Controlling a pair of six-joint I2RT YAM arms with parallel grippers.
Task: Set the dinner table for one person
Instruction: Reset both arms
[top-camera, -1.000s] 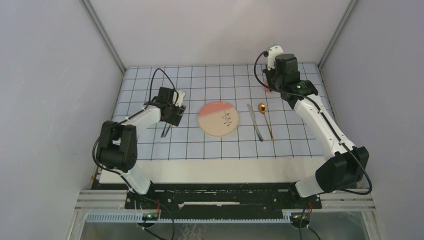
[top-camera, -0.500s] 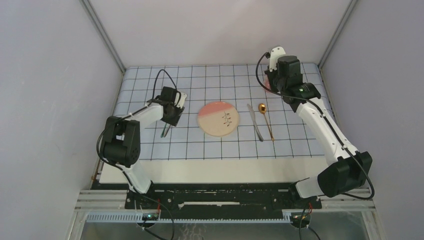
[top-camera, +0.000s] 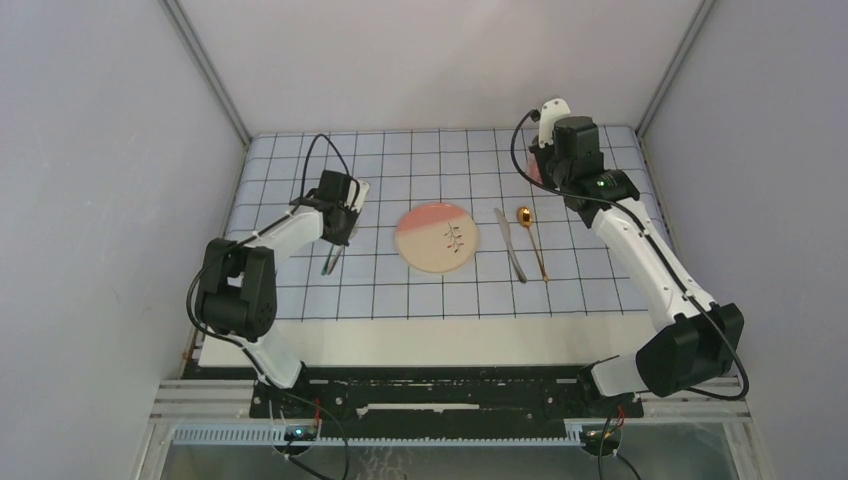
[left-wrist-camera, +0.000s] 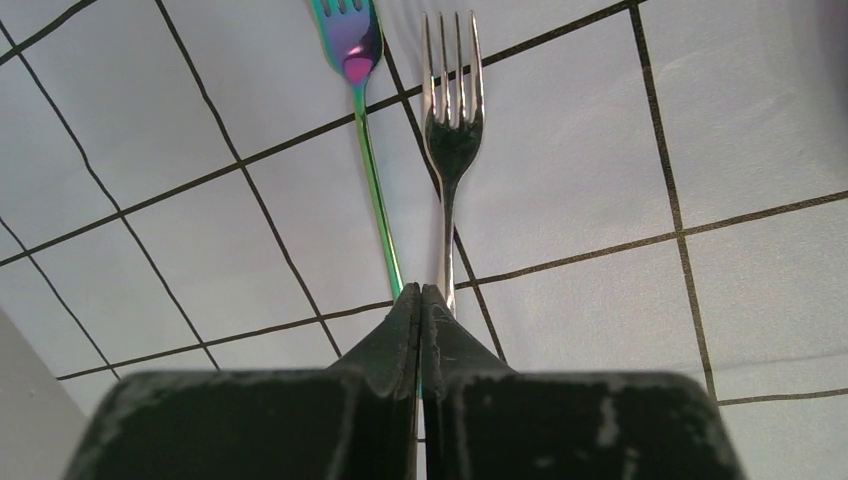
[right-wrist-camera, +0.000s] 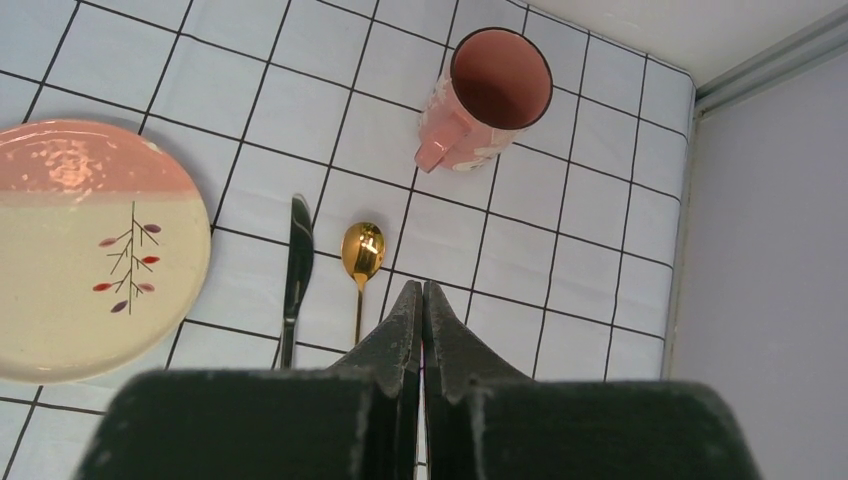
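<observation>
Silver fork (left-wrist-camera: 452, 130) lies free; left hand (left-wrist-camera: 420, 295) has closed empty; right hand (right-wrist-camera: 420, 290) closed.

- Cloth (top-camera: 420, 160): pale-blue fabric, matt, printed with a black grid.
- Plate (right-wrist-camera: 90, 270): glazed ceramic, glossy, pink over cream.
- Mug (right-wrist-camera: 485, 100): pink ceramic, smooth glaze inside.
- Knife (right-wrist-camera: 297, 260): silver metal, soft sheen.
- Spoon (right-wrist-camera: 361, 250): gold-coloured metal, mirror-polished bowl.
- Rainbow fork (left-wrist-camera: 352, 50): metal, iridescent finish.
- Silver fork (left-wrist-camera: 452, 110): polished metal, reflective.
- Left gripper (left-wrist-camera: 421, 292): matt black, plastic-looking, scuffed whitish.
- Table (top-camera: 420, 338): cream, smooth, matt.
</observation>
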